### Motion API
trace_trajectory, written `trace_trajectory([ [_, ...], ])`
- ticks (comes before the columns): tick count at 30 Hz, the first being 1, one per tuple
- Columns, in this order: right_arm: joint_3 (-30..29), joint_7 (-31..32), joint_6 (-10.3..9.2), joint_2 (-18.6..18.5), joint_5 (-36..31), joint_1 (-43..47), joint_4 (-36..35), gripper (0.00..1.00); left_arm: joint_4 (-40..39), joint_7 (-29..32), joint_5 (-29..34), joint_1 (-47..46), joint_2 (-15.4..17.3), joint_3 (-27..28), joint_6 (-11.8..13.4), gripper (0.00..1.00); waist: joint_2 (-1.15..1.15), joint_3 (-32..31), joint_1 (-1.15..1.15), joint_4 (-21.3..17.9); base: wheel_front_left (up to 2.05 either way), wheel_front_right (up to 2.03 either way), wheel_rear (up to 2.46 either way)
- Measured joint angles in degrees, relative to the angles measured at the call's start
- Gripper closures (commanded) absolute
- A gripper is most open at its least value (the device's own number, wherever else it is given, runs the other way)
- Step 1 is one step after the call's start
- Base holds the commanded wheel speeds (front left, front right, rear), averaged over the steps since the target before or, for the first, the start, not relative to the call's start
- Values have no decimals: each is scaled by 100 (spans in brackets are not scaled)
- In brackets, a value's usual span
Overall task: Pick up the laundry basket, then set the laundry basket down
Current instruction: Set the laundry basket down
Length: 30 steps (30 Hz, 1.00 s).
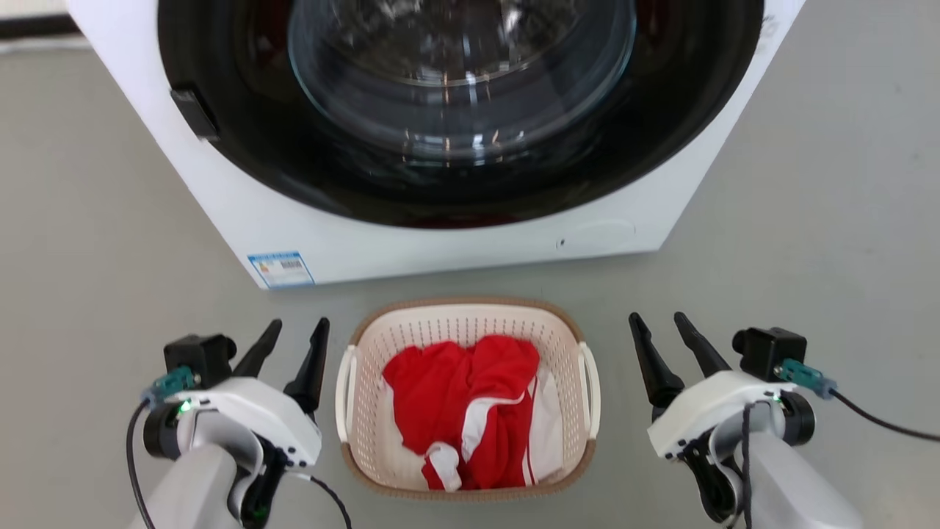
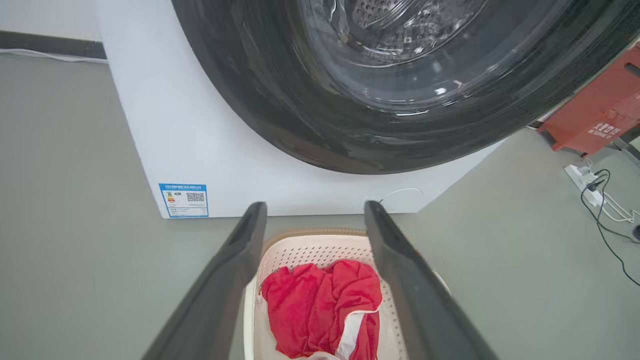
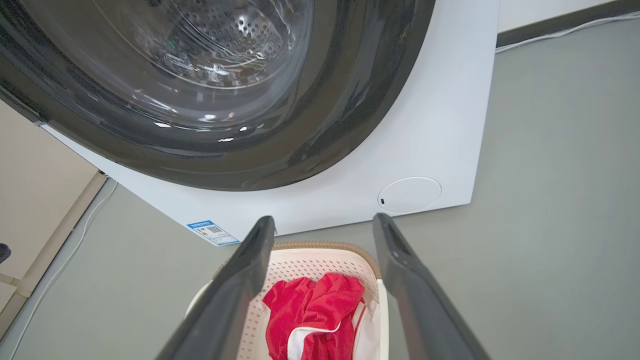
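The left hand (image 1: 300, 322) and right hand (image 1: 656, 316) gape empty, flanking the cream perforated plastic laundry basket (image 1: 463, 303); red-and-white cloth (image 1: 470, 397) hides its bottom.

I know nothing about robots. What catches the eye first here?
The red and white clothing heaped in the cream laundry basket, low in the head view's centre. Behind it looms the white washing machine with its dark round door. The left gripper and right gripper flank the basket, both open.
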Motion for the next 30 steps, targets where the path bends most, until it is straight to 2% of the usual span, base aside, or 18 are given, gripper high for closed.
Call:
trace_trajectory([
  [5,-240,0,0,5,-231,421,-424,0,-409,1,291,440,-135,420,0,0,0,-418,0,33,0,0,0],
  [13,-625,-1,0,11,-555,862,-1009,0,-1092,0,438,959,-292,766,0,0,0,-874,0,103,0,0,0],
  [23,-1047,-1,0,54,-896,1406,-1714,0,-1859,0,525,1416,-315,1062,0,0,0,-1163,0,204,0,0,0],
  [30,-1300,-1,0,143,-1162,1735,-2187,0,-2123,0,804,1738,-468,1369,0,0,0,-1262,0,187,0,0,0],
])
